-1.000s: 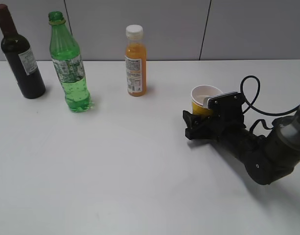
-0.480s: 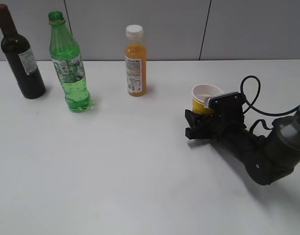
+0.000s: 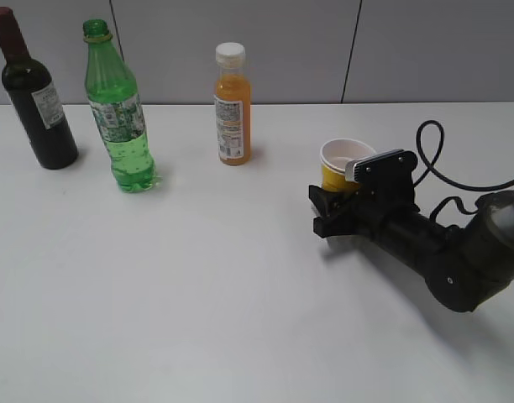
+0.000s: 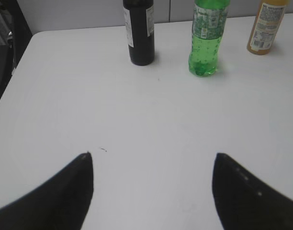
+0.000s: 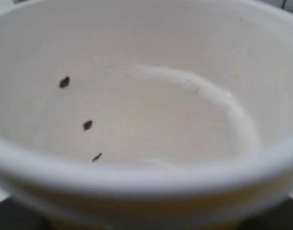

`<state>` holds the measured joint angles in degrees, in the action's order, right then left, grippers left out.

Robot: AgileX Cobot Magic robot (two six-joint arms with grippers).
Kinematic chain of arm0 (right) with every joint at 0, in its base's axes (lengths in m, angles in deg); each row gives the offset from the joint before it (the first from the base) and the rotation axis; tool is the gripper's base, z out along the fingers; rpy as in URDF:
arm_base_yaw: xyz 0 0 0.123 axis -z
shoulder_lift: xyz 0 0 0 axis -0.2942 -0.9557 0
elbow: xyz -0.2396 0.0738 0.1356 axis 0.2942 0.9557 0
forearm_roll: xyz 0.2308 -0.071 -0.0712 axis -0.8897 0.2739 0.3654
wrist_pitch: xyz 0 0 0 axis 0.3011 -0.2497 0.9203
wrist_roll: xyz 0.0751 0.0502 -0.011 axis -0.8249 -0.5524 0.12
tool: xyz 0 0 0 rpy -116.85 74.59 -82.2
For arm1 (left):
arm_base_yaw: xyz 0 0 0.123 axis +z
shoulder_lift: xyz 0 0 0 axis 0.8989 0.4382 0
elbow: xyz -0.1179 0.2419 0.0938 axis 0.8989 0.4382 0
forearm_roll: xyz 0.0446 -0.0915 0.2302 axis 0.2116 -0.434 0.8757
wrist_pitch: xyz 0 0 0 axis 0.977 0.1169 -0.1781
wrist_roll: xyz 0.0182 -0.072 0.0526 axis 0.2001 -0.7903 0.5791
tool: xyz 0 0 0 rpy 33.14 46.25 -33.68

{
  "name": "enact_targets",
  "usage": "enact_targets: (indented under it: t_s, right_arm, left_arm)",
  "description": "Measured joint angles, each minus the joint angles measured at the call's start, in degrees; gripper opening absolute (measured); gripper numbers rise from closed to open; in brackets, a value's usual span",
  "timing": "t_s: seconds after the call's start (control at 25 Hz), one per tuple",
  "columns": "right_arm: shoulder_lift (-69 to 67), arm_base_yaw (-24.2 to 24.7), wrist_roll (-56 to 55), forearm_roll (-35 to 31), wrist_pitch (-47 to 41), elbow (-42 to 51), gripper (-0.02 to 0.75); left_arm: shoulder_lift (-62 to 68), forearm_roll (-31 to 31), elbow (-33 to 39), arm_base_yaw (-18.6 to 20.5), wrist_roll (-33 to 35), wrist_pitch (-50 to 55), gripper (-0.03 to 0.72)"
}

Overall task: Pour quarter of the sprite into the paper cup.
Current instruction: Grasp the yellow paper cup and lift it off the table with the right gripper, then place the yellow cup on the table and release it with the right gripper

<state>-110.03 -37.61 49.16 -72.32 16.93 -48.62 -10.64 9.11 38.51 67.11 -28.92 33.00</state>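
I see the right gripper [image 3: 333, 206] low over the white table [image 3: 198, 294], its jaws set around the lower body of the paper cup [image 3: 344, 164]; they look closed on it, though the contact itself is partly hidden by the wrist. The cup stands upright at the right of the exterior view. In the right wrist view its white interior [image 5: 151, 120] fills the frame, with three small dark specks on the inner wall. The left gripper [image 4: 153, 191] hangs above bare tabletop with its two dark fingertips wide apart and nothing between them. The sprite [image 3: 117, 113] stands upright, capped, far left near the back wall, well apart from the cup. A dark wine bottle [image 3: 34, 96] stands just to its left, and an orange juice bottle [image 3: 233, 109] with a white cap stands between the sprite and the cup.
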Motion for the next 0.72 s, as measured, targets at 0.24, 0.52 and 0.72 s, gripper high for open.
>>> enact_targets:
  t_s: [0.24, 0.52, 0.72]
  right_arm:
    - [3.83, 0.00, 0.00, 14.65, -0.11, 0.02, 0.443]
    - [4.04, -0.05, 0.00, 32.34, -0.08, 0.02, 0.443]
    - [4.04, -0.71, 0.00, 41.34, 0.29, -0.05, 0.443]
  left_arm:
    - [0.00, 0.00, 0.00, 0.00, 0.00, 0.00, 0.589]
    - [0.00, 0.00, 0.00, 0.00, 0.00, 0.00, 0.589]
    - [0.00, 0.00, 0.00, 0.00, 0.00, 0.00, 0.589]
